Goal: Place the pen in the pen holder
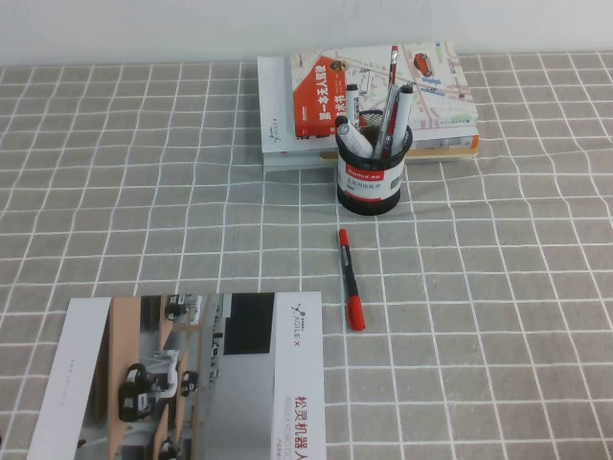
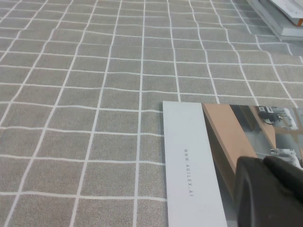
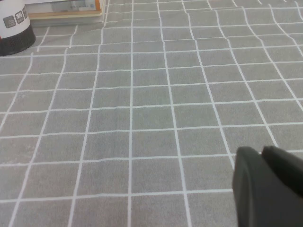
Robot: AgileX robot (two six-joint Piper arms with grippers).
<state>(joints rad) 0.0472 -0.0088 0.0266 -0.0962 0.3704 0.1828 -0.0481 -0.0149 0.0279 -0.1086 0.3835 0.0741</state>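
Observation:
The pen (image 1: 351, 280), black-barrelled with a red cap at its near end, lies flat on the grey checked cloth just in front of the pen holder (image 1: 374, 172). The holder is a black mesh cup with a red-and-white label, holding white-grey markers and a thin red pen. Its base also shows in the right wrist view (image 3: 12, 28). Neither arm shows in the high view. My left gripper (image 2: 263, 161) is shut and empty over the brochure. My right gripper (image 3: 262, 151) is shut and empty above bare cloth, well away from the holder.
A stack of books (image 1: 369, 96) lies behind the pen holder. A brochure (image 1: 192, 383) lies at the near left; it also shows in the left wrist view (image 2: 199, 161). Grey checked cloth (image 1: 517, 287) covers the table.

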